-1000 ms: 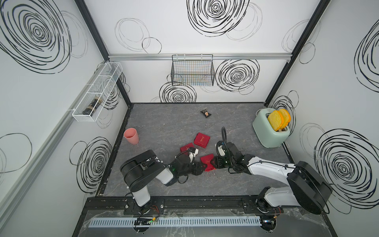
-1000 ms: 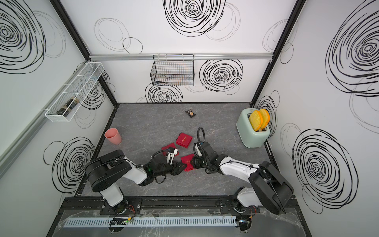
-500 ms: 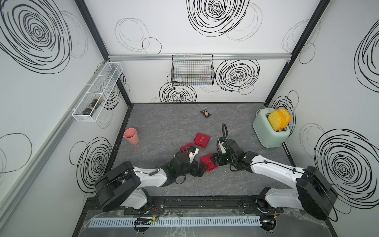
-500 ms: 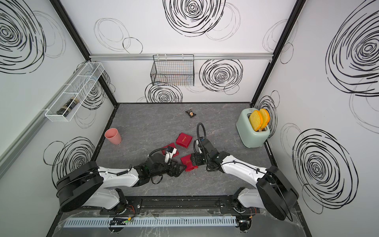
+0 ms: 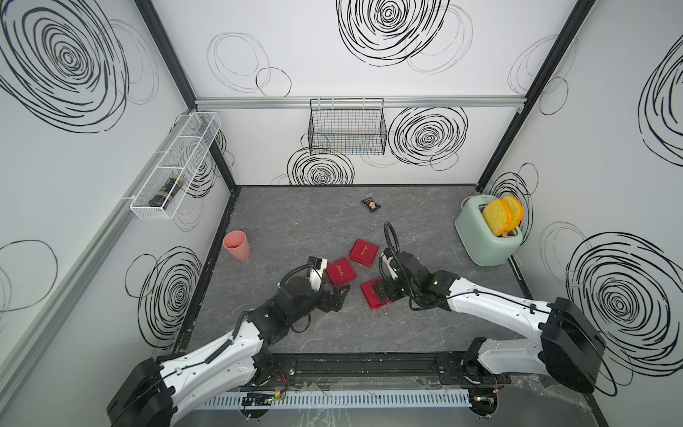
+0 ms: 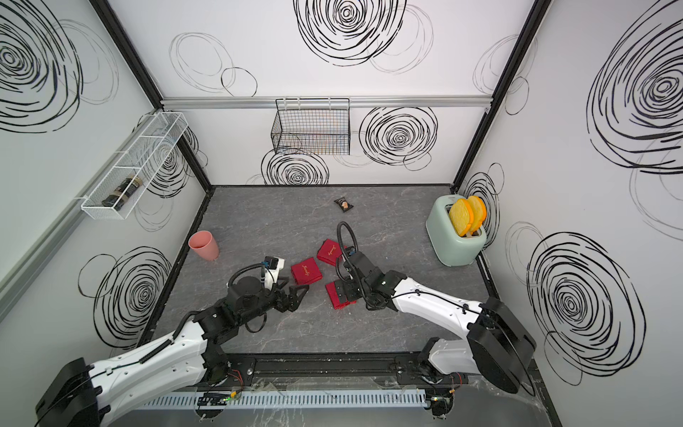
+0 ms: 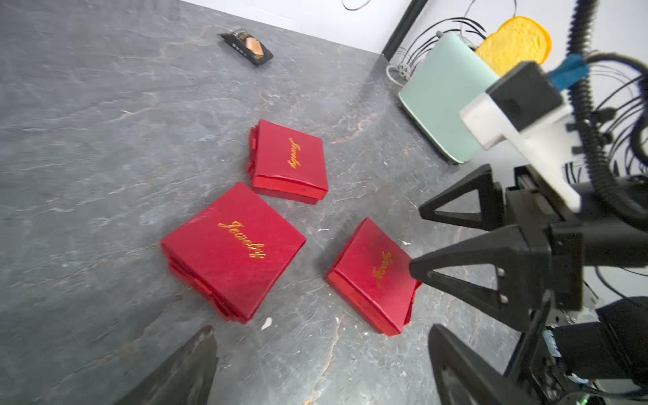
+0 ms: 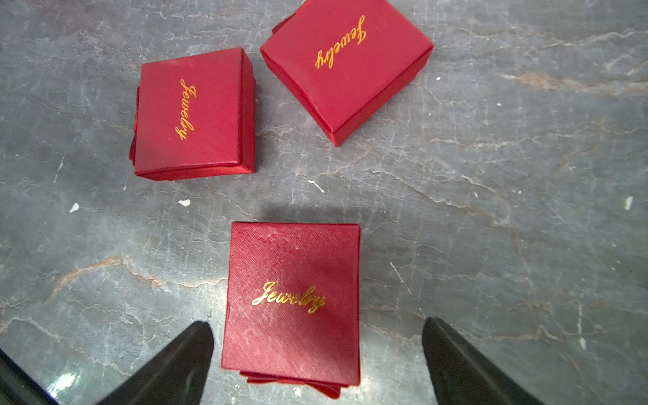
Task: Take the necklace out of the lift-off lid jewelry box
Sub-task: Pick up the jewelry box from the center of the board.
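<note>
Three closed red jewelry boxes with gold "Jewelry" lettering lie mid-table: a far one [image 5: 364, 252], a middle one [image 5: 340, 271] and a near one [image 5: 373, 294]. I cannot tell which has the lift-off lid. The necklace is hidden. My right gripper [image 8: 317, 328] is open, one finger on each side of the near box [image 8: 294, 298], not touching it. It shows over that box in both top views [image 6: 345, 292]. My left gripper [image 7: 321, 336] is open and empty over bare table, short of the middle box [image 7: 231, 245] and near box [image 7: 371, 273].
A pink cup [image 5: 237, 246] stands at the left edge. A mint toaster [image 5: 488, 236] with bread slices is at the right wall. A small black packet [image 5: 370, 204] lies near the back. A wire basket [image 5: 347, 129] and a white wire shelf [image 5: 173, 166] hang on the walls.
Both grippers have opened wide. The left gripper has drawn back a little from the near box. The right gripper stays over that box.
</note>
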You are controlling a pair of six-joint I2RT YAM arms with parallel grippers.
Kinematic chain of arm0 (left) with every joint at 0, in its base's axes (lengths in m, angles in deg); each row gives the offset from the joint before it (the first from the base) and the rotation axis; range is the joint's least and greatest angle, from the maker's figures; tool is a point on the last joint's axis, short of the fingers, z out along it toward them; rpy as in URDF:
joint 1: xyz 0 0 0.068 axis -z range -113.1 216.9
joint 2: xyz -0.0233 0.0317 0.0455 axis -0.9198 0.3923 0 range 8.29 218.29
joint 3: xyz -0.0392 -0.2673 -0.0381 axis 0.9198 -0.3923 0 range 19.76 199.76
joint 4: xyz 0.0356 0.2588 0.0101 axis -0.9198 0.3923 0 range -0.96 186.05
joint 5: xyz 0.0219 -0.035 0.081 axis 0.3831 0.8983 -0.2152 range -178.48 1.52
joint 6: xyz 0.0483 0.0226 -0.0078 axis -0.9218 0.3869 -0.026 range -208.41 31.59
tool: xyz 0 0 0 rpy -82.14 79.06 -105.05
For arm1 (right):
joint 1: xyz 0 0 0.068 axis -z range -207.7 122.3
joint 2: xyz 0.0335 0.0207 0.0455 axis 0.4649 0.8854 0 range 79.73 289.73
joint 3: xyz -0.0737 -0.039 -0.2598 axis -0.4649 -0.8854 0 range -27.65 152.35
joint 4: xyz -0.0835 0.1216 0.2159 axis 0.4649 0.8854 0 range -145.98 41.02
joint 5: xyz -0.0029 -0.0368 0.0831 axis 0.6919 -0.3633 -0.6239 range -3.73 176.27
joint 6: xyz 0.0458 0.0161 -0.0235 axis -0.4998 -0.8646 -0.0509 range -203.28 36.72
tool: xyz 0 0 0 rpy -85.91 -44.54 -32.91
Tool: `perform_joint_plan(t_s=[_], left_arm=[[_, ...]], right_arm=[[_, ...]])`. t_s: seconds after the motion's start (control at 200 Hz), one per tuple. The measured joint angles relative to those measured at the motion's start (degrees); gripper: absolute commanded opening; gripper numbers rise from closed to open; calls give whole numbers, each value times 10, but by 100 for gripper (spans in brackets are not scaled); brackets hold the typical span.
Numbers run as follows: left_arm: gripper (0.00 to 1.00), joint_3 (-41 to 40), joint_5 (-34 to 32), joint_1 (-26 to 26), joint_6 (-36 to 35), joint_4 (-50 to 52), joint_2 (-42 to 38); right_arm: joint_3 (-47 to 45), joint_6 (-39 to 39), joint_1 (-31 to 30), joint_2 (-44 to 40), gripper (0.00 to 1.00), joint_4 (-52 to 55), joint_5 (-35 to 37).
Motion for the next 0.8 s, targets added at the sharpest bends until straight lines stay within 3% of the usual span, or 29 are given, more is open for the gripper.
perform_joint_plan(t_s=[0.325, 0.795], left_arm=[[96, -9, -2, -1, -2, 25, -10], [96, -9, 6, -1, -4, 24, -6]], right_arm=[[37, -13, -59, 85, 97, 14, 51], [54, 11, -66, 128, 97, 24, 85]])
